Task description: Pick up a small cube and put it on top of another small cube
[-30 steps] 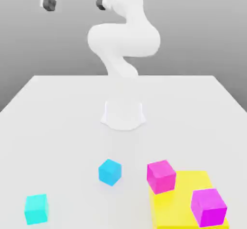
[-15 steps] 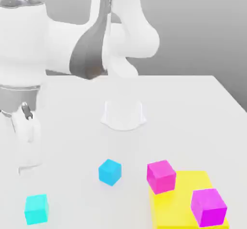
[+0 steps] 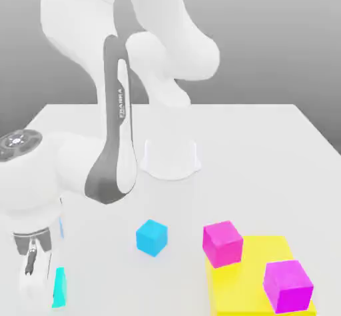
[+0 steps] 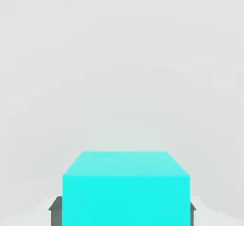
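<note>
A small cyan cube (image 3: 60, 288) rests on the white table (image 3: 266, 148) at the exterior view's near left, half hidden behind my hand. My gripper (image 3: 41, 287) has come down over it and stands open, one fingertip on each side of the cube. In the hand view the cyan cube (image 4: 126, 191) sits between my dark fingertips (image 4: 55, 211), slightly off centre. A second small cube, blue (image 3: 152, 237), lies on the table to the exterior view's right of the cyan one.
A magenta cube (image 3: 222, 243) sits at the corner of a flat yellow pad (image 3: 252, 288), and another magenta cube (image 3: 287, 286) stands on that pad. The robot's base (image 3: 170, 159) is at the table's middle.
The arm has swung down from high above the table to the near left, and the hand now covers the cyan cube. No cube has moved.
</note>
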`<state>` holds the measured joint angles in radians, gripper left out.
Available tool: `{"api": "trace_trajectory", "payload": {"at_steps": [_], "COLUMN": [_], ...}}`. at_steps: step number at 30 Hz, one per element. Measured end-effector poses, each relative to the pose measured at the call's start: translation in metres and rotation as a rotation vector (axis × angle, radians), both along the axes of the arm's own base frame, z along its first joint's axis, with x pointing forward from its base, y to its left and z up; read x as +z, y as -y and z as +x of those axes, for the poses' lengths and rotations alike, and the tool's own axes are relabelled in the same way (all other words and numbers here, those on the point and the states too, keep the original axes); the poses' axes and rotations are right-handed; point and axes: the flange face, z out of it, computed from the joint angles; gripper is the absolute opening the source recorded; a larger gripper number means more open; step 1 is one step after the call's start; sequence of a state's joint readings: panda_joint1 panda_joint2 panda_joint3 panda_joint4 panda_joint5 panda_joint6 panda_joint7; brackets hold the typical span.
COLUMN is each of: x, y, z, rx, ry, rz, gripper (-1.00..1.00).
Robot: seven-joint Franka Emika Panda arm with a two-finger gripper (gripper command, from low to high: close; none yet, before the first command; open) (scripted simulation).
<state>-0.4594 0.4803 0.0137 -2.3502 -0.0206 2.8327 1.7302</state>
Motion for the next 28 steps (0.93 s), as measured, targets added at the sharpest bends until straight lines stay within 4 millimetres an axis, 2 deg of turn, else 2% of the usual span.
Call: {"api": "trace_trajectory", "payload": {"at_steps": [2, 5, 6, 11, 13, 16, 19, 20, 21, 25, 26, 28], "x": [0.014, 0.050, 0.063, 0.119, 0.139, 0.165, 0.187, 0.190, 0.185, 0.141, 0.134, 0.134], "y": [0.000, 0.000, -0.007, -0.104, -0.161, -0.233, -0.280, -0.293, -0.299, -0.306, -0.306, -0.306], "z": [0.001, 0.000, 0.002, 0.020, 0.021, 0.009, -0.012, -0.019, -0.023, -0.026, -0.027, -0.027], "rx": [-0.001, -0.001, 0.015, 0.221, 0.340, 0.497, 0.609, 0.641, 0.656, 0.673, 0.674, 0.675], "ry": [0.001, 0.000, 0.000, 0.005, 0.006, 0.005, 0.002, 0.001, -0.001, -0.001, -0.001, -0.001], "rz": [0.001, 0.001, 0.001, 0.004, 0.004, 0.004, 0.004, 0.003, 0.000, -0.001, 0.000, 0.000], "gripper": [-1.00, -1.00, -1.00, -1.00, -1.00, -1.00, -1.00, -1.00, -1.00, -1.00, 1.00, 1.00]}}
